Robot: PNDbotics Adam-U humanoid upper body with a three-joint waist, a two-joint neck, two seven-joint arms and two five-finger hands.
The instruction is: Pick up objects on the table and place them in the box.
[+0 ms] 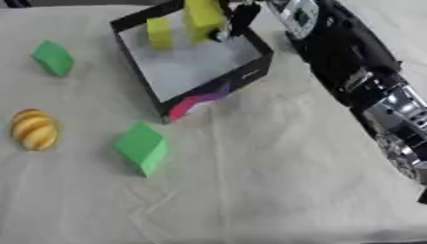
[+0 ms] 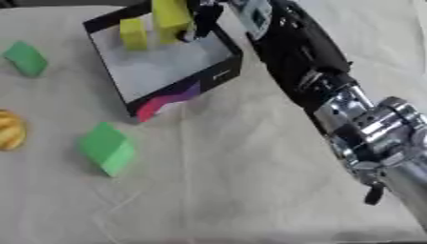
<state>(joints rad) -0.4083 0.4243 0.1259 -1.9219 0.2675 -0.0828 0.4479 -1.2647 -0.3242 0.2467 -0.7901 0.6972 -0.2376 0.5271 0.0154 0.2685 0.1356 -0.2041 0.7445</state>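
The right arm (image 2: 333, 90) comes in from the lower right edge and stretches diagonally up and to the left, its silver joints nearest the camera and its black forearm farther out. At its far end the right hand (image 1: 238, 19) sits at the top of the view, dark fingers pointing downward and closed against something yellow. The left arm and hand show in neither view.
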